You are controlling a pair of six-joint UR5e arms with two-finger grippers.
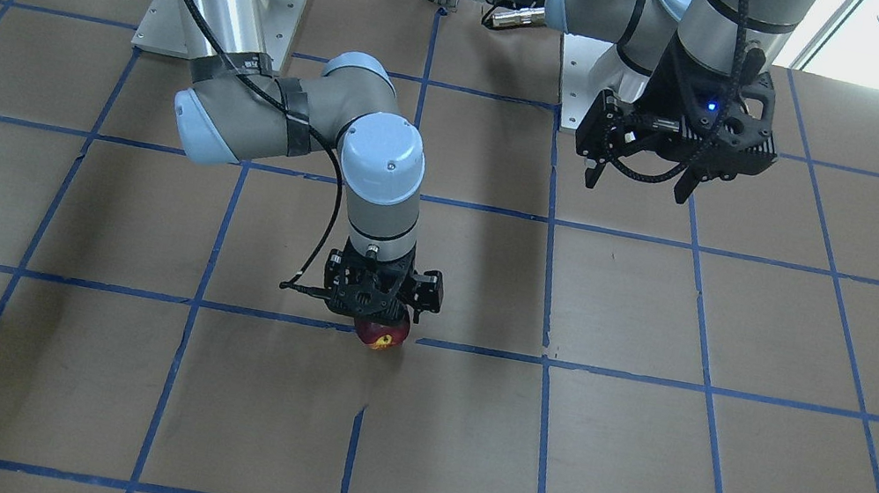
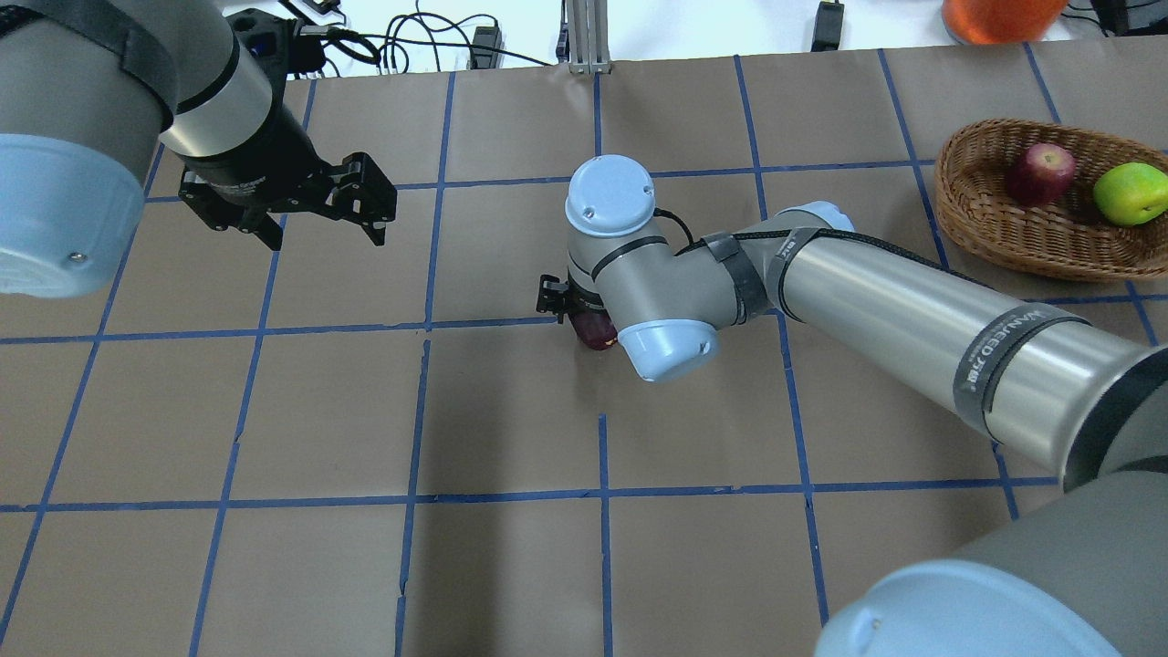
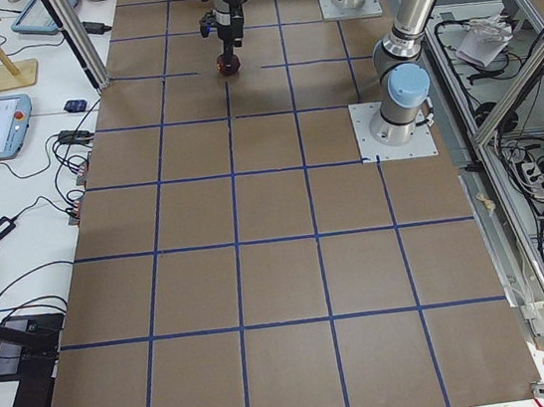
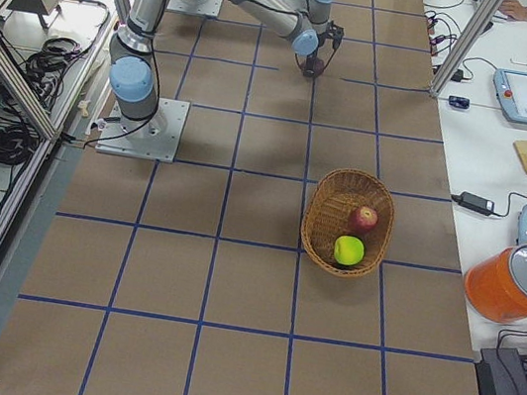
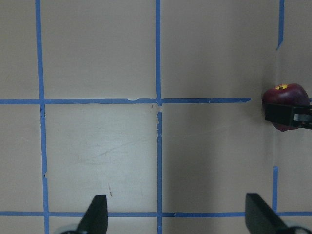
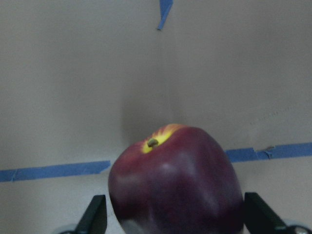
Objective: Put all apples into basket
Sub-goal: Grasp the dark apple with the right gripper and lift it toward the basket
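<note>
The dark maroon apple (image 1: 381, 335) with a yellow patch sits on the table near the middle. My right gripper (image 1: 379, 317) is straight above it, open, with its fingers (image 6: 96, 217) on either side of the apple (image 6: 175, 180). The wrist hides most of the apple in the overhead view (image 2: 595, 330). The wicker basket (image 2: 1049, 251) stands at the far right and holds the red apple (image 2: 1040, 172) and the lime green apple (image 2: 1130, 193). My left gripper (image 2: 327, 239) is open and empty, held high over the far left. Its camera sees the maroon apple (image 5: 285, 95) at the frame's right edge.
The table is brown paper with blue tape grid lines. An orange container (image 2: 999, 14) stands beyond the basket off the table's far edge. The arm bases (image 1: 219, 13) are at the robot's side. Tablets and cables lie on the side bench (image 4: 526, 94).
</note>
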